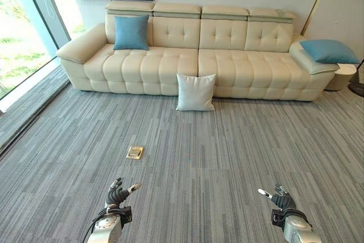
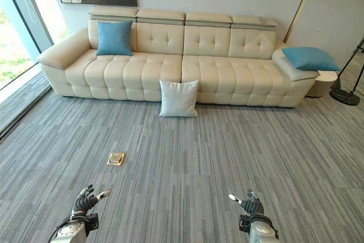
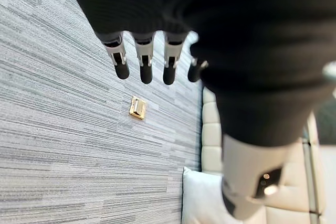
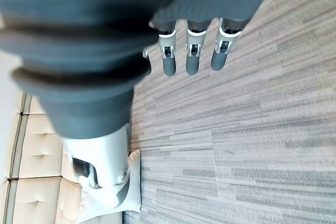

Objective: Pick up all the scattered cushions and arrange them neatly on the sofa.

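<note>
Nearest, the left hand (image 1: 118,195) and right hand (image 1: 280,198) hover over the carpet (image 1: 216,157), fingers loosely spread, holding nothing. A brass floor socket (image 1: 135,152) lies ahead. A white cushion (image 1: 195,92) leans against the sofa (image 1: 227,66); one blue cushion (image 1: 131,32) stands on its left seat, another blue cushion (image 1: 328,51) lies on its right armrest.

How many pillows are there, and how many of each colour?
Blue square fabric cushions: 2, one upright on the cream tufted sofa seat and one lying on the sofa's far armrest.
White square fabric cushion: 1, standing on the grey striped carpet against the sofa front.
Total: 3 cushions.
</note>
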You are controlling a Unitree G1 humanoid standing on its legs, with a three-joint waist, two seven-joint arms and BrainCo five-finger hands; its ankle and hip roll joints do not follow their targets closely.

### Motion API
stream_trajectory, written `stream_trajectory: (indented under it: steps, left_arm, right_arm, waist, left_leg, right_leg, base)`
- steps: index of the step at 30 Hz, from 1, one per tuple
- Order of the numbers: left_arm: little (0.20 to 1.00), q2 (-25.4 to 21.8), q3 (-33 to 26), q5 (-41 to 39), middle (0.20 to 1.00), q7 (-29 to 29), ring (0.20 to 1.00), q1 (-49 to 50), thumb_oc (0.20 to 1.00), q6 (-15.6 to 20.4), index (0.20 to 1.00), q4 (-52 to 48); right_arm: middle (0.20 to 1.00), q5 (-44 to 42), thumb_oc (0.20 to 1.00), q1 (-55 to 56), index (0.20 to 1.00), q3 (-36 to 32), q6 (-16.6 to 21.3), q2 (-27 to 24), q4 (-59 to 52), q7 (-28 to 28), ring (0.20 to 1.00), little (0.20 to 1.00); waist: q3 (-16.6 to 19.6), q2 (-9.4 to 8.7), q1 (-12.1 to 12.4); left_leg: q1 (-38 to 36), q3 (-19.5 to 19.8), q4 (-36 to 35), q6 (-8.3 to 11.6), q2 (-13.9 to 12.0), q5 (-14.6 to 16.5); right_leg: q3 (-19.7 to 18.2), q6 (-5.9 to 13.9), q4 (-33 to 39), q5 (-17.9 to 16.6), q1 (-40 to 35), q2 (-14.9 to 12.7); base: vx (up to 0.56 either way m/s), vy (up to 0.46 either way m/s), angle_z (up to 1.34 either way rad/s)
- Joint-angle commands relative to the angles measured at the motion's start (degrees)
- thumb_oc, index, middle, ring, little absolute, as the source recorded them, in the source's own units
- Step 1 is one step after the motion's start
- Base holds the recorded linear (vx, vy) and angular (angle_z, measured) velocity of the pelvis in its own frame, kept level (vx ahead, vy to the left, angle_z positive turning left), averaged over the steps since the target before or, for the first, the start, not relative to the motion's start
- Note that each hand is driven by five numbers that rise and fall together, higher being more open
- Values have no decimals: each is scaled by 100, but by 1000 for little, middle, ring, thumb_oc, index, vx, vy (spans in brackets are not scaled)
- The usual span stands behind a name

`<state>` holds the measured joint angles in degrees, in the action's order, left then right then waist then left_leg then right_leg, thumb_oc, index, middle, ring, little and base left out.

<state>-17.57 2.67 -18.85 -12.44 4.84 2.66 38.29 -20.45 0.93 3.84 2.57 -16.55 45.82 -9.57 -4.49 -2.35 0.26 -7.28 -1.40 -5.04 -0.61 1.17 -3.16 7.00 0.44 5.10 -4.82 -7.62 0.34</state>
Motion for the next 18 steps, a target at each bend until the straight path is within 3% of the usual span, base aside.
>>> stream_trajectory:
  steps: [1, 18]
  left_arm:
    - [1000, -38, 174, 147, 1000, -40, 1000, -255, 1000, 235, 1000, -127]
    - [1000, -54, 188, 135, 1000, 72, 1000, -176, 1000, 123, 1000, -95]
  right_arm:
    - [1000, -110, 1000, -263, 1000, -84, 284, -136, -125, -63, 1000, 1000]
    - [1000, 24, 1000, -194, 1000, -119, 188, -199, -158, -88, 1000, 1000]
  waist:
    - [-112, 55, -1]
    - [-136, 36, -17]
  left_leg:
    - [-239, -339, 4, 188, 93, 681]
    - [-221, -353, 4, 176, 82, 694]
  right_leg:
    - [81, 345, -10, 942, -248, -23]
    - [89, 363, -10, 944, -224, -19]
  base:
    - [-2, 2, 5]
    - [-1, 0, 1]
